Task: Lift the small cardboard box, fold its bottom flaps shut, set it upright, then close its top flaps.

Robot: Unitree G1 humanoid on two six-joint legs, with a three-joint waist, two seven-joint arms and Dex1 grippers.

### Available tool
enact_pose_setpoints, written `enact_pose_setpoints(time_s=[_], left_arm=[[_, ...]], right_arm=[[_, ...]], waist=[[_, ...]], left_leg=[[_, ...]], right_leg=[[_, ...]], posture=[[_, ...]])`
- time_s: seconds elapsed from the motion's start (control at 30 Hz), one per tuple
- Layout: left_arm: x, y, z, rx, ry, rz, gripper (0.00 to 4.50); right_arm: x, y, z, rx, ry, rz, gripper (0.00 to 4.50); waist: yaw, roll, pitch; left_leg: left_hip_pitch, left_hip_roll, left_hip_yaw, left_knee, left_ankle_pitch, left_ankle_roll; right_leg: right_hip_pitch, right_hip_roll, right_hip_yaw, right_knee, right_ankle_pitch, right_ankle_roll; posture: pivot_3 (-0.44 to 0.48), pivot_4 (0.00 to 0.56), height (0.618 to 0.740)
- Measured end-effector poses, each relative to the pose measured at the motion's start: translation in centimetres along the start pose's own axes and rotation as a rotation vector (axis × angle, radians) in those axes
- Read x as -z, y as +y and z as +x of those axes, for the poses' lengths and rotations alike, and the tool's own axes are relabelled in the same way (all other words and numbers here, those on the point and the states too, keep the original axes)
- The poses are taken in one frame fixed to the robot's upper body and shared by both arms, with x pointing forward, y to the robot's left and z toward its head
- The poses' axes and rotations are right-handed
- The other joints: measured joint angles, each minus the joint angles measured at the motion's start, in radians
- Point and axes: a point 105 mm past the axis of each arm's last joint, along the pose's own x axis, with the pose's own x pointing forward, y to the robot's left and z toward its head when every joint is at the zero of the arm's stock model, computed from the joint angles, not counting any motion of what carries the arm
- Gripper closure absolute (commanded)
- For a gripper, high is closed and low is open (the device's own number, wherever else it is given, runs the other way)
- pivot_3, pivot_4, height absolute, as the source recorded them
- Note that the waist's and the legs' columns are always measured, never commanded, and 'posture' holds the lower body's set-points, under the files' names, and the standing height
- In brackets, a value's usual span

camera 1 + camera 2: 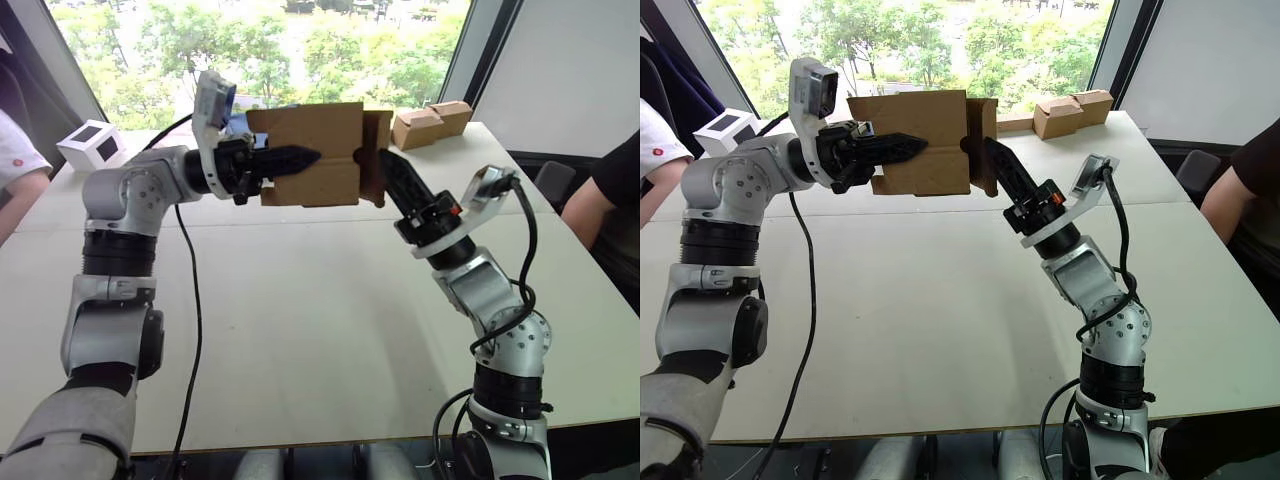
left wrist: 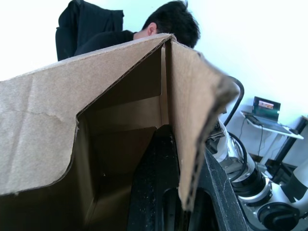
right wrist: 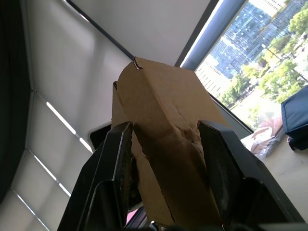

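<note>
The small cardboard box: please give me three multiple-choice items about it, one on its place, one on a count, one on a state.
1. Where is the small cardboard box?
A. lying flat on the white table
B. held in the air above the white table
C. on the floor

2. How many end effectors touch it?
A. none
B. one
C. two

3. How is the right end effector?
A. part open around a flap of the box
B. open, far from the box
C. resting on the table

Answers: 1 B, the head views show it clear of the white table. 2 C, the left end effector and right end effector both reach it. 3 A, the right wrist view shows cardboard between the part-open fingers.
</note>
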Motion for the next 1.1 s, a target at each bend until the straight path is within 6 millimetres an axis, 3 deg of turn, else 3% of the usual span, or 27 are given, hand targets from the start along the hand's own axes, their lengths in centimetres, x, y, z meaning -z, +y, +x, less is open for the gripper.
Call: enact_pose_setpoints(time_s=[0.1, 0.2, 0.27, 1.1], left_arm=[[0.0, 0.0, 0.1, 0.002, -0.001, -0.001, 4.50], [0.0, 0.0, 0.1, 0.001, -0.001, -0.001, 4.50], [0.0, 0.0, 0.1, 0.000, -0.001, -0.001, 4.50], [-0.1, 0.0, 0.1, -0.004, -0.001, 0.010, 4.50]], right_arm=[[0.1, 0.0, 0.1, -0.001, 0.001, -0.001, 2.25], [0.2, -0.1, 0.1, 0.007, 0.001, -0.010, 2.94], [0.2, -0.1, 0.2, 0.009, 0.003, -0.013, 3.67], [0.6, 0.3, 1.4, 0.000, -0.060, -0.015, 3.67]], waist=[[-0.001, 0.000, 0.000], [0.000, 0.000, 0.000], [-0.001, 0.000, 0.000], [-0.001, 0.000, 0.000]], left_leg=[[0.000, 0.000, 0.000, 0.000, 0.000, 0.000], [0.000, 0.000, 0.000, 0.000, 0.000, 0.000], [0.000, 0.000, 0.000, 0.000, 0.000, 0.000], [0.000, 0.000, 0.000, 0.000, 0.000, 0.000]], right_leg=[[0.000, 0.000, 0.000, 0.000, 0.000, 0.000], [0.000, 0.000, 0.000, 0.000, 0.000, 0.000], [0.000, 0.000, 0.000, 0.000, 0.000, 0.000], [0.000, 0.000, 0.000, 0.001, 0.000, 0.000]], posture=[[0.000, 0.150, 0.737], [0.000, 0.150, 0.737], [0.000, 0.150, 0.737], [0.000, 0.150, 0.737]])
